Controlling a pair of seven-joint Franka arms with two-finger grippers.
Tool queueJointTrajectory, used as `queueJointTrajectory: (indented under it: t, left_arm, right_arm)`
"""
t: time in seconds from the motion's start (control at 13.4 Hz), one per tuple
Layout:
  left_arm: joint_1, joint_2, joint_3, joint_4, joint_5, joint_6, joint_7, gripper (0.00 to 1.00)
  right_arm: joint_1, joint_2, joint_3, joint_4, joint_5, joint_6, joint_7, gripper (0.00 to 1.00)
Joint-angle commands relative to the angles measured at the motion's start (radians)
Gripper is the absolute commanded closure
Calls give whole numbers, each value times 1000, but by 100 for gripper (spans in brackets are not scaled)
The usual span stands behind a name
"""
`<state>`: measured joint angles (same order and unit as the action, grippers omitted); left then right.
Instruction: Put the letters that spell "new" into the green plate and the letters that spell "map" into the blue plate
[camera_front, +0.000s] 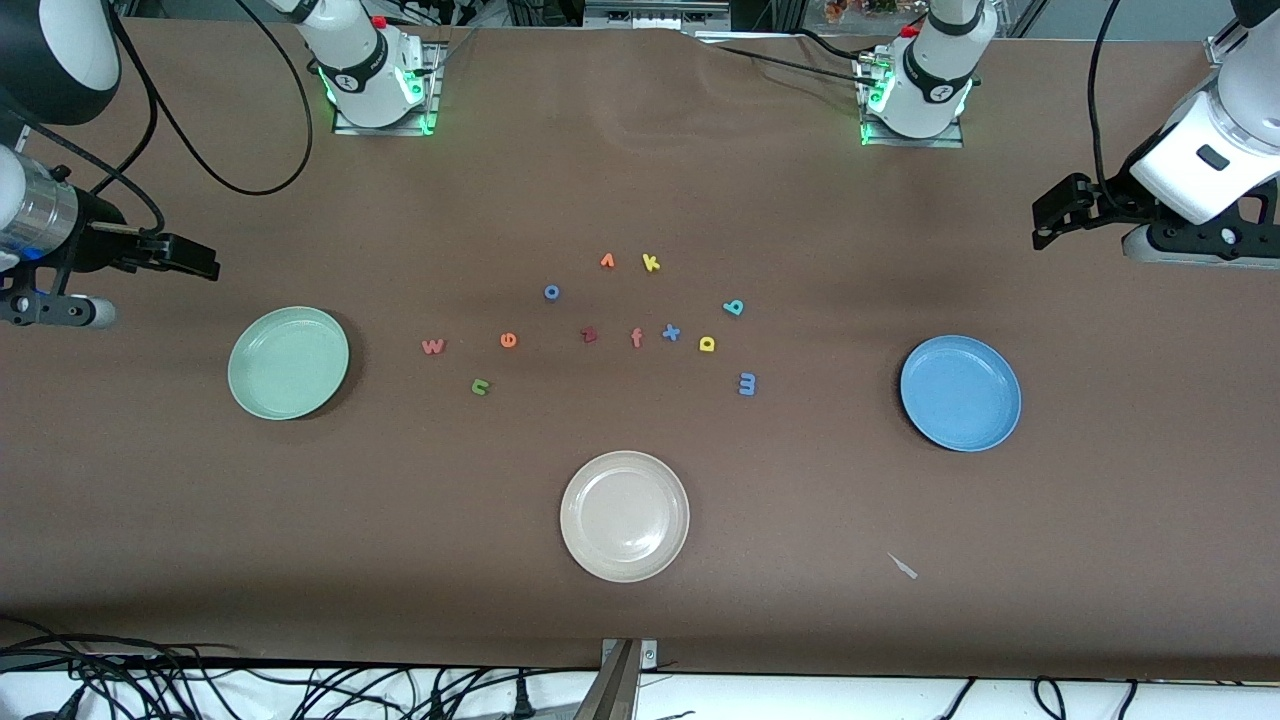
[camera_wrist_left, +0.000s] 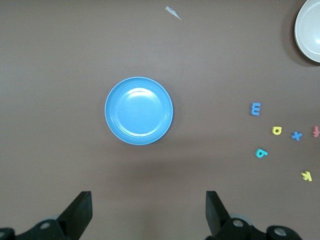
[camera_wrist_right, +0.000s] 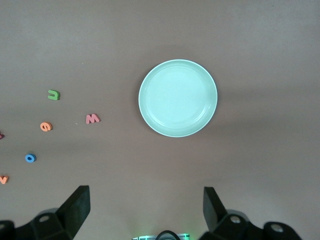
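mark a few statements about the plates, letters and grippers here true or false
1. The green plate holds no letters. True.
2. The blue m lies in the blue plate. False: it lies on the table between the cream plate and the blue plate, touching neither.
3. Both grippers are open. True: the left gripper hangs by the blue plate, the right gripper by the green plate.
4. The green n is nearer the front camera than the orange e. True.
5. The right gripper holds the w. False: the w lies on the table.
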<state>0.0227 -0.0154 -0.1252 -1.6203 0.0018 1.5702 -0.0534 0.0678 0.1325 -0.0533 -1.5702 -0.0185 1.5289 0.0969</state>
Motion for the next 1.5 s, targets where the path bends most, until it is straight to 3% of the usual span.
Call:
queueJointTrajectory:
  t: [0.0, 1.42]
  left_arm:
    - [3, 5, -4, 16, -13, -18, 10, 0]
    - [5, 5, -4, 17, -13, -19, 10, 0]
  right_arm:
    - [0, -5, -5, 6, 15, -13, -22, 0]
    - [-2, -5, -8, 4, 15, -26, -49, 0]
